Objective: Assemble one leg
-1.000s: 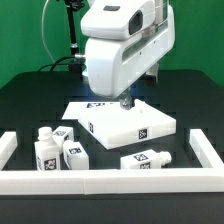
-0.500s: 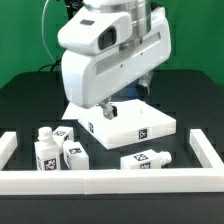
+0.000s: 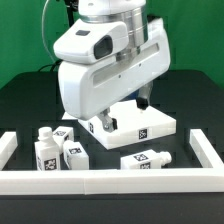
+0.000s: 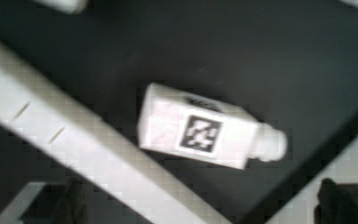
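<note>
On the black table (image 3: 30, 110), at the near side and toward the exterior view's right, one leg (image 3: 145, 160) lies on its side just inside the white rail (image 3: 110, 180), apart from the large flat slab (image 3: 145, 125) behind it. Judged by its lone position beside the rail, this is probably the leg (image 4: 202, 130) centred in the wrist view. The step in hand appears to be the approach for pick-up: the arm leans over the near half of the table, and the gripper (image 4: 185, 200) holds nothing. Its two dark fingers (image 4: 30, 205) show blurred at opposite corners of the wrist view, set wide apart. The leg is a short white square post. A black-and-white marker tag (image 4: 202, 133) sits on its upward face, and a narrower stub (image 4: 270, 146) projects from one end. It lies at an angle to the rail, close to it but with a dark gap between. The next move calls for centring the jaws over the post, turning the wrist so the fingers straddle its two long sides, and then descending. The nearby rail leaves limited room for the finger on that side. Three further legs (image 3: 74, 153) are grouped toward the exterior view's left.
</note>
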Available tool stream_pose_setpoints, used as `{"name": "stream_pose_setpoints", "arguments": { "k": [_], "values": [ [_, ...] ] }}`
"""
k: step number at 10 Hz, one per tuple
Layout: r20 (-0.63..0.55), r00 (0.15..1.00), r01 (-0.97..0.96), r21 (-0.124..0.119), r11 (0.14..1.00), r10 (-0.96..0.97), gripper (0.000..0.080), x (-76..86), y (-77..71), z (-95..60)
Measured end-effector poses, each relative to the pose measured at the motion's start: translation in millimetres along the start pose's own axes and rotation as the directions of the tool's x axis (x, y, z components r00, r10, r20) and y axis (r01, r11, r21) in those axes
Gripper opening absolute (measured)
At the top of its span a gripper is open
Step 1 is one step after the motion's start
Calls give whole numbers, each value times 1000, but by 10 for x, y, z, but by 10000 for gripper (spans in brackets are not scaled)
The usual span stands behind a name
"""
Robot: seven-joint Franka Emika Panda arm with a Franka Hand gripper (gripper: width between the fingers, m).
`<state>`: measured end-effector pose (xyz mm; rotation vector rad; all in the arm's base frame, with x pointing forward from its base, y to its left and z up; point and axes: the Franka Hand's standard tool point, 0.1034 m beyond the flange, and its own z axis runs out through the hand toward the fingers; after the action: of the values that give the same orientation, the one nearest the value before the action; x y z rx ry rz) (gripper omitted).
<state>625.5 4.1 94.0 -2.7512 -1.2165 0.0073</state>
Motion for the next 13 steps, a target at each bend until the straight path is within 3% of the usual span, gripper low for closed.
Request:
{"name": "stream_pose_setpoints", "arguments": {
  "k": [1,3,4,8,9,10,13],
  "values": [
    [6,998,57,9,998,-57,649,-27,-58,106],
    [-38,975,218,-65,974,-221,649,141,10,254],
    [-50,969,235,-90,968,-240,649,181,-46,333],
    [-49,970,235,-87,968,-240,649,153,-49,355],
    [-61,945,309,-161,937,-322,649,157,-23,408],
    [-55,936,333,-181,925,-347,649,139,-120,524],
    [-49,923,366,-199,909,-382,649,148,-196,717]
  ]
}}
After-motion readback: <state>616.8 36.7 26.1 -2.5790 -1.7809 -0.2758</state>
